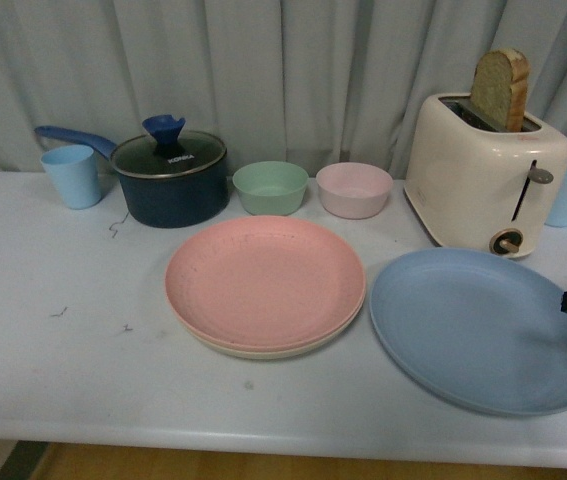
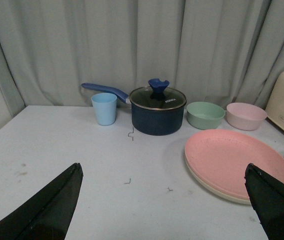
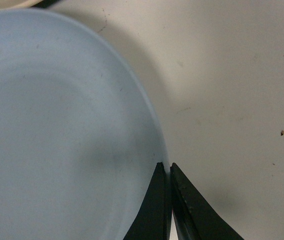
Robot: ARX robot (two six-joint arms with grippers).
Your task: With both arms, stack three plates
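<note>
The pink plate (image 1: 263,278) already sat nested on the beige plate (image 1: 263,352) near the middle of the table (image 1: 63,360), so only the blue plate (image 1: 473,330) remained to go on top; it lay flat on the table to the right of that pair, close beside it but not touching, in front of the toaster (image 1: 483,180). The right gripper (image 3: 167,166) had come in low at the blue plate's far right edge, and in the right wrist view its jaws were pinched nearly together over the rim, one finger on the plate's inner slope and the other outside on the table side, so it appeared to be grasping the rim. The left gripper (image 2: 162,210) was held back out of the overhead view, pointing almost level across the table, with its fingers (image 2: 51,205) spread wide and nothing between them. The step in hand was judged to be lifting the blue plate and carrying it leftward onto the pink one. A thin edge grip on a wide, shallow plate would likely let it droop or twist, so the lift called for a firm pinch and a slow rise, high enough for the hanging side to clear the pink plate's rim. The plate would best be centred over the stack before lowering and released only once it rested level. The toaster and the pink bowl (image 1: 354,188) behind stood near enough that the path was better kept toward the front of the table.
</note>
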